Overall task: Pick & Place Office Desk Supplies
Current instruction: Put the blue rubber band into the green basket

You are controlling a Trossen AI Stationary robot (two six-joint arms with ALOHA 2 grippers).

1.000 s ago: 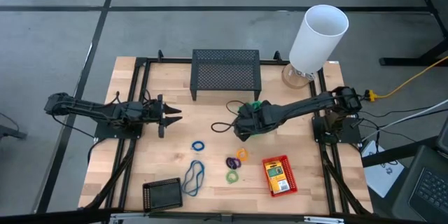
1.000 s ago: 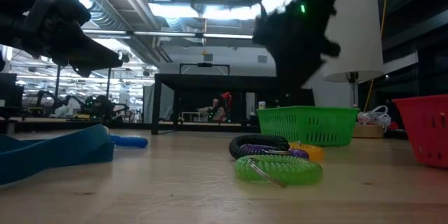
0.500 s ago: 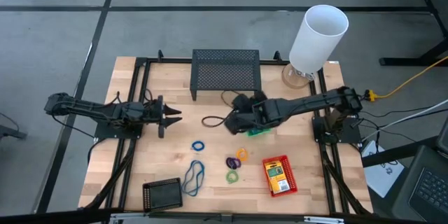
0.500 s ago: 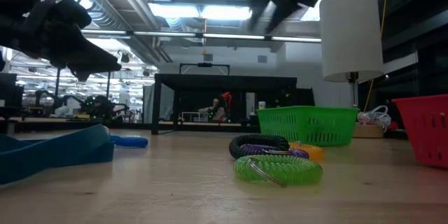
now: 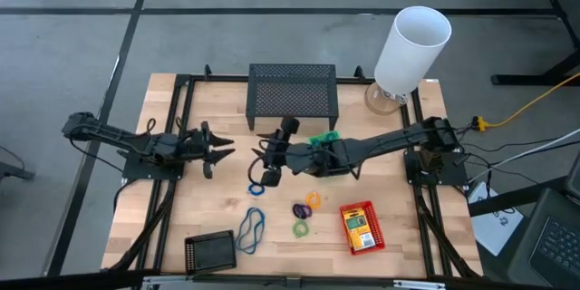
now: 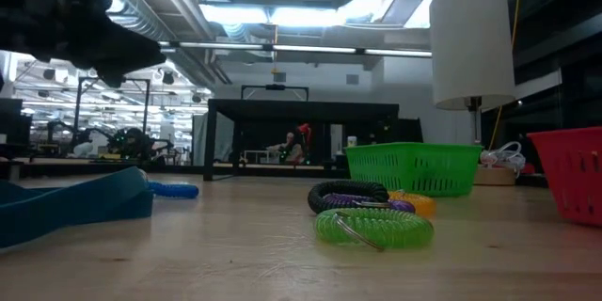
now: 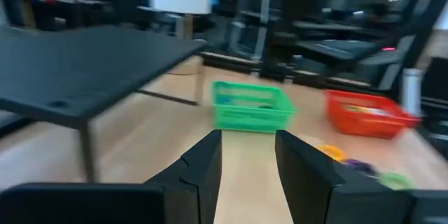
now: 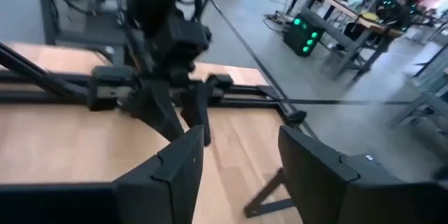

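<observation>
Right gripper [image 5: 269, 174] now stretched across mid-table toward the left arm, above the wood, fingers [image 8: 183, 162] apart, nothing between them. A second ago over the green basket [image 5: 324, 139]; basket now clear of it, on the table just before the black mesh stand [image 5: 293, 96]. Blue ring [image 5: 257, 188] just below the fingertips. Left gripper [image 5: 220, 148] left of centre, raised a little, released, empty. Red basket [image 5: 362, 227] with its yellow-and-green pack, coiled rings [image 5: 304, 210], blue bands [image 5: 251, 230], black basket [image 5: 210, 254] unmoved.
</observation>
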